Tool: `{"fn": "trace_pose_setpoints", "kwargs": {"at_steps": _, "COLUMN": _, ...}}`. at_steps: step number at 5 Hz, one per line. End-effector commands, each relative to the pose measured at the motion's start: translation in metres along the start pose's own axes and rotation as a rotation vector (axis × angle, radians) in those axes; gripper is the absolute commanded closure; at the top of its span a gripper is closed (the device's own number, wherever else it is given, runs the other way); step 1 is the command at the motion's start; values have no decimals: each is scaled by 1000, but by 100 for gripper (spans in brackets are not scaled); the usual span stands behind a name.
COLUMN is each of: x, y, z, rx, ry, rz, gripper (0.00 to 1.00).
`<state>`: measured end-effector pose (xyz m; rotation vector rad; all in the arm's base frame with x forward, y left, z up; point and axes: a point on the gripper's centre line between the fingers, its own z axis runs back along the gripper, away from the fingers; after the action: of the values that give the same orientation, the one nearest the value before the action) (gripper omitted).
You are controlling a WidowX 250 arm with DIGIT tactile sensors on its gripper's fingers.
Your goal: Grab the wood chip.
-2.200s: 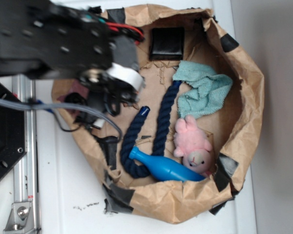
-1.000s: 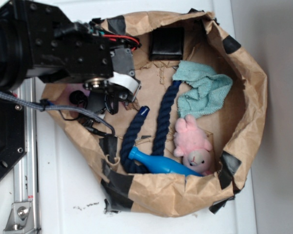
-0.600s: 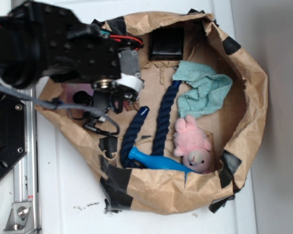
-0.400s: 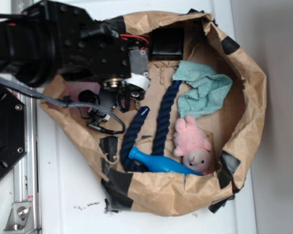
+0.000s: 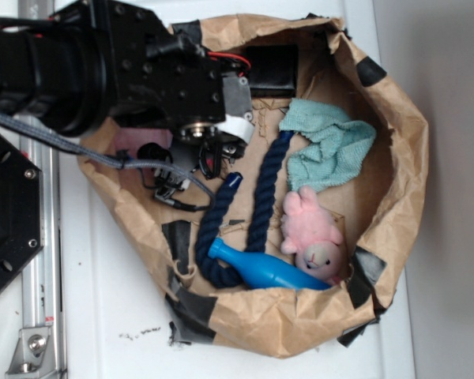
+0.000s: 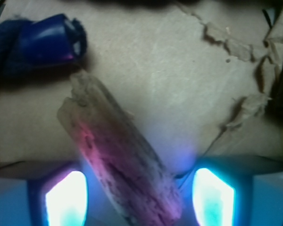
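In the wrist view the wood chip (image 6: 108, 146) lies flat on the kraft paper floor. It is a rough, grainy, elongated piece that runs diagonally from upper left to lower right. My gripper (image 6: 139, 188) is open, and the chip's lower end sits between the two lit fingertips (image 6: 66, 200), with a gap showing on each side. In the exterior view the gripper (image 5: 213, 158) hangs low inside the paper bag, just left of the rope's capped end, and hides the chip.
A navy rope (image 5: 257, 197) has its blue capped end (image 6: 47, 44) close above the chip. A blue bowling pin (image 5: 268, 272), pink plush toy (image 5: 312, 233), teal cloth (image 5: 328, 146) and black pad (image 5: 270, 69) lie inside the paper bag walls (image 5: 407, 158). Torn paper edges (image 6: 240, 42) are at the right.
The arm has moved right, deeper into the bag toward the rope's capped end. The bag's left wall has shifted with it. The other objects have stayed put.
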<state>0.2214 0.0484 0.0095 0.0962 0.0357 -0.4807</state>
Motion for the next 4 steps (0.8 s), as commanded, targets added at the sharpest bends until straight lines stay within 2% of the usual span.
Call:
{"fn": "trace_pose_setpoints", "kwargs": {"at_steps": 1, "x": 5, "y": -8, "z": -6, "rx": 5, "ry": -9, "rz": -5, "gripper": 100}}
{"fn": "trace_pose_setpoints", "kwargs": {"at_steps": 4, "x": 3, "y": -6, "z": -1, "rx": 1, "ry": -22, "rz": 26, "gripper": 100}}
